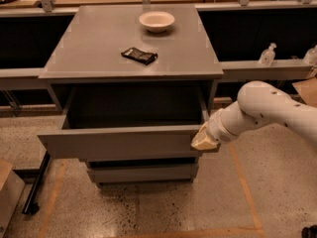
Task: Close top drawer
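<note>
The top drawer (119,143) is seen pulled far out of the grey desk (89,53), with its inside dark. The gripper (204,139) is placed at the right end of the drawer front, probably so that a push inward can be given there (the front has no handle). Whether the gripper is open or closed cannot be told. A bowl (156,21) and a dark packet (139,55) lie on the desk top, apart from the work.

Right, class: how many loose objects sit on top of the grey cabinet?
2: a white bowl near the back edge and a dark packet nearer the middle. None look hidden. The gripper is at the right front corner of the open top drawer.
</note>
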`<control>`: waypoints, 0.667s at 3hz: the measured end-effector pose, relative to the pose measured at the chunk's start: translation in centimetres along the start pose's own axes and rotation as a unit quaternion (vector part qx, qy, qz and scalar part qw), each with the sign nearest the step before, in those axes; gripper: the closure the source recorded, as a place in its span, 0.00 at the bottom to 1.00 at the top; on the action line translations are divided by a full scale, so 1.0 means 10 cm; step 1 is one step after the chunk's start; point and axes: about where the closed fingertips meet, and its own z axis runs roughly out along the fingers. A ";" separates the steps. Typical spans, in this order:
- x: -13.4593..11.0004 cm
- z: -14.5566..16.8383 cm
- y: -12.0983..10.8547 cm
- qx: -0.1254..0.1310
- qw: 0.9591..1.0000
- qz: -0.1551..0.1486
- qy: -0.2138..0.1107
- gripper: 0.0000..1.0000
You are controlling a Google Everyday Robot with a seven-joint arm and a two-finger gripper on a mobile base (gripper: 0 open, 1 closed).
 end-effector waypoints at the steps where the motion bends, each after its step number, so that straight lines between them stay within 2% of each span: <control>1: -0.12 0.04 -0.18 0.011 1.000 -0.020 -0.011 1.00; 2: -0.12 0.04 -0.18 0.010 1.000 -0.020 -0.011 1.00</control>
